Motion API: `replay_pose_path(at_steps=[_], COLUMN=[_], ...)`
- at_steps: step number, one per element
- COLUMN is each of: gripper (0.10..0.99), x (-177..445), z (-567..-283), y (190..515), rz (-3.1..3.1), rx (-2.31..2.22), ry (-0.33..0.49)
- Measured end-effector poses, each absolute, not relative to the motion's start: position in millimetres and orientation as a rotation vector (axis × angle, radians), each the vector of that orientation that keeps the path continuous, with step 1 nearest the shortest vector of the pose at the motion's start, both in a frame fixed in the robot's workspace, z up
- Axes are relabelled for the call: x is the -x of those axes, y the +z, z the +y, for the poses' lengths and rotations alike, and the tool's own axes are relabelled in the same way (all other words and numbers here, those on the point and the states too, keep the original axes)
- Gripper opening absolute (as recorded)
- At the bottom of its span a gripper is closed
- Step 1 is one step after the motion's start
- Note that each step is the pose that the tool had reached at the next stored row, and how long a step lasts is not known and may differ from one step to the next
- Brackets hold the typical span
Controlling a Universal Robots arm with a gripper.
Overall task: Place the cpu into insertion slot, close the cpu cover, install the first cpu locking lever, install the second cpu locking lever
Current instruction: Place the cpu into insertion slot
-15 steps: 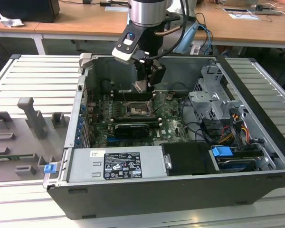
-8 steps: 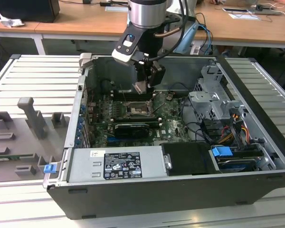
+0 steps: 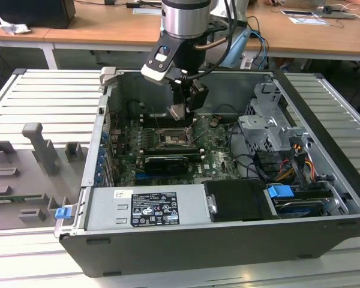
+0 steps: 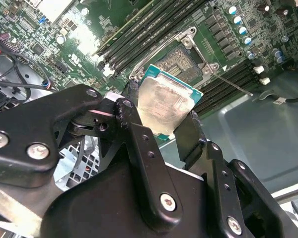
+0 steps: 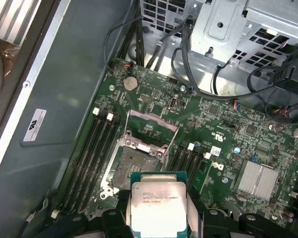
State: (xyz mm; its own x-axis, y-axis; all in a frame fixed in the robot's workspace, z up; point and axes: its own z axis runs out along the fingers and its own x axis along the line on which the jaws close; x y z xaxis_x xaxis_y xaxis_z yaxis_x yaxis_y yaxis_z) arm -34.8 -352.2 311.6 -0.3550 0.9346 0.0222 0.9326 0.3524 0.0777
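Gripping the cpu (image 5: 157, 206) by two opposite edges, the hand (image 4: 160, 113) hangs over the uncovered insertion slot (image 5: 135, 159), which lies almost directly beneath it.

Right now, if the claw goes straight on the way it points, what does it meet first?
Probably the open insertion slot on the motherboard: the claw, shut on the cpu, hangs above it. Depth is unclear, so it could land on the slot's rim instead.
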Motion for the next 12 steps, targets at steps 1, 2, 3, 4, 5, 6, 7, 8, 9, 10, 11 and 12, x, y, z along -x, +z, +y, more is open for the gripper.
replay_pose_path(at_steps=[1,2,3,4,5,6,7,8,9,10,11,12], gripper=[0.537,0.537,0.537,0.537,0.537,0.537,0.537,0.537,0.537,0.537,0.537,0.537], x=[34.8,34.9,34.8,34.8,34.8,34.8,34.8,34.8,34.8,34.8,34.8,34.8], z=[-352.1,-352.0,-351.9,-351.8,-351.8,-351.8,-351.8,-351.8,-351.8,-351.8,-351.8,-351.8], y=[310.8,310.3,309.6,308.4,308.1,307.8,307.3,307.1,306.9,306.5,306.1,305.6], rz=[2.559,2.554,2.546,2.522,2.514,2.509,2.497,2.493,2.488,2.482,2.476,2.469], rx=[-1.773,-1.78,-1.791,-1.822,-1.833,-1.84,-1.855,-1.861,-1.866,-1.875,-1.882,-1.891], ry=[0.119,0.119,0.118,0.118,0.117,0.117,0.117,0.117,0.117,0.117,0.117,0.116])
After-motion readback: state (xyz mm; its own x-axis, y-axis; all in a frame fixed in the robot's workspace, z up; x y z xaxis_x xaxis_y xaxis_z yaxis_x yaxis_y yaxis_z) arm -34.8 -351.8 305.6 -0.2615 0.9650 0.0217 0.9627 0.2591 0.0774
